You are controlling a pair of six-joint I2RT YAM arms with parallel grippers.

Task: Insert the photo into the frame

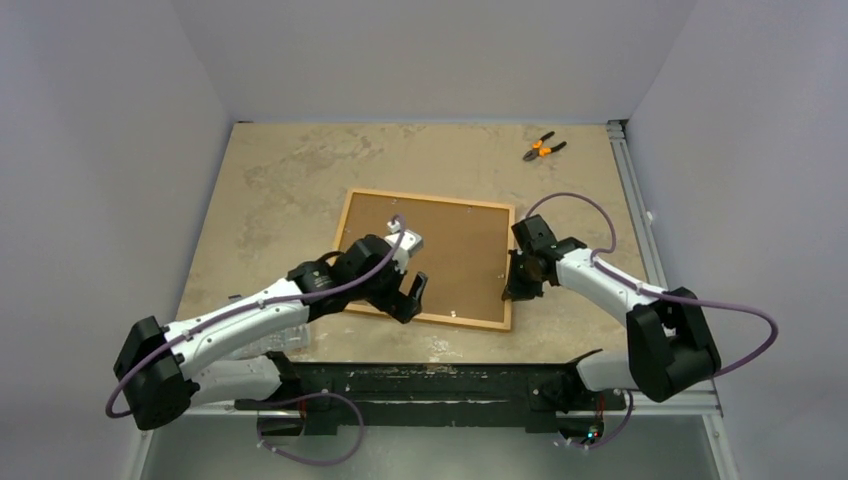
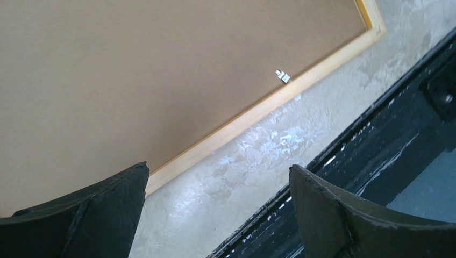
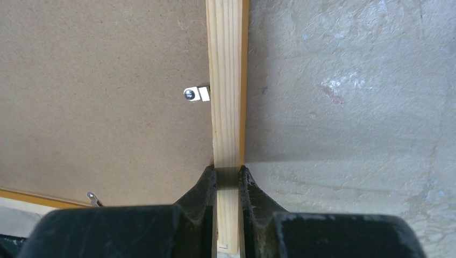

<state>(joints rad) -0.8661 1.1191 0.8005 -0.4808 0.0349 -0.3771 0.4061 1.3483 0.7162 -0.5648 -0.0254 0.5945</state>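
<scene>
The mottled beige table (image 1: 300, 180) is carrying the big rectangular frame (image 1: 430, 199), orange-edged and pale wood on its upturned back. A plain brown fibreboard backing board (image 1: 460, 260) is filling it. The photo is not showing; whether it is lying under that board I cannot tell. The right claw (image 3: 228, 169) is pinching the frame's right rail. The left claw (image 2: 218, 172) is hanging spread wide over the frame's near edge. Any lift, I reckon, wants a square, gentle grip, minding the small silver clip (image 3: 196, 94).
</scene>
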